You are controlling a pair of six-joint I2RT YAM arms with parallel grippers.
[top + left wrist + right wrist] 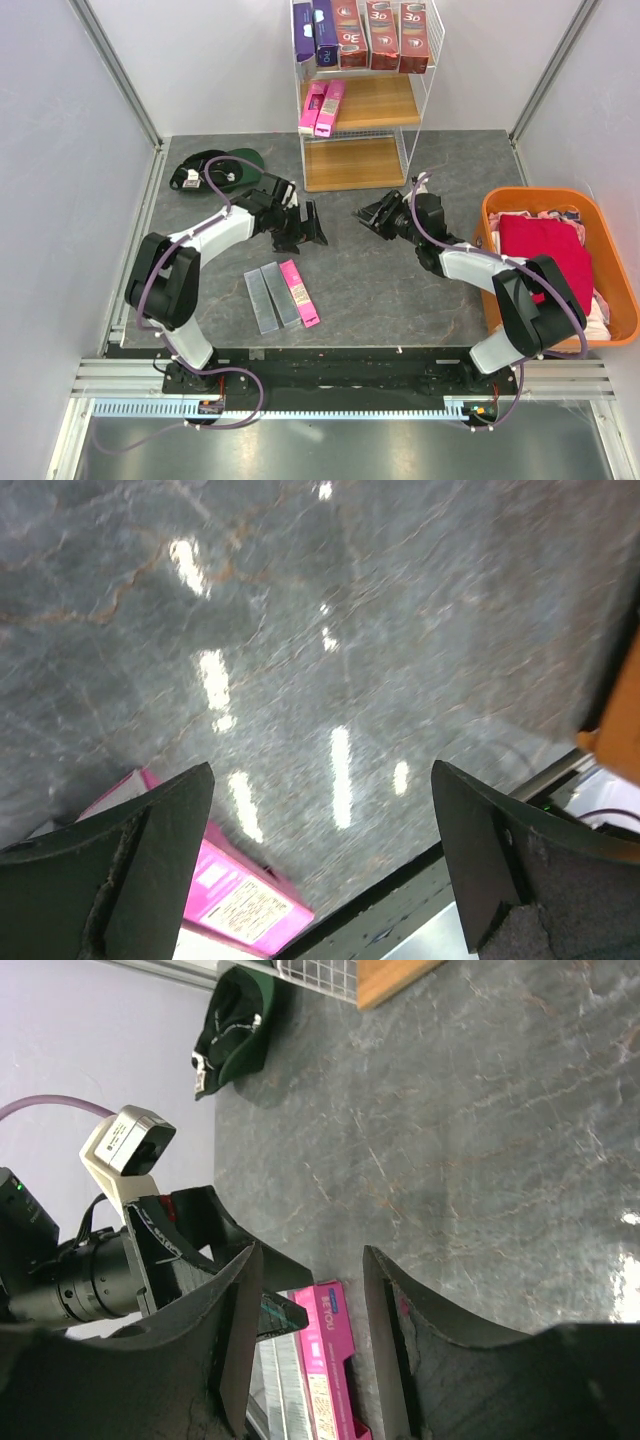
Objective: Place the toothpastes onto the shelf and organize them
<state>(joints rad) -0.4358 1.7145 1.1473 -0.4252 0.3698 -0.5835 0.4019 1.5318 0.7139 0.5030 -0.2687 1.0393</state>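
The shelf [350, 162] stands at the back centre. Its top board carries purple toothpastes [318, 35] and dark red toothpastes [385, 35]; two pink ones [323, 108] lie on the middle board. On the table lie two silver-grey toothpastes [270, 298] and a pink one [300, 293], side by side. My left gripper [305, 228] hovers above and beyond them, open wide and empty [322, 770], the pink carton [235, 905] below its left finger. My right gripper [368, 215] faces it, jaws narrowly apart with nothing between [312, 1255]; the pink carton [330, 1360] shows through the gap.
An orange basket [612, 270] full of clothes stands at the right. A dark green cap [220, 168] lies at the back left, left of the shelf. The two grippers point at each other with a small gap between them.
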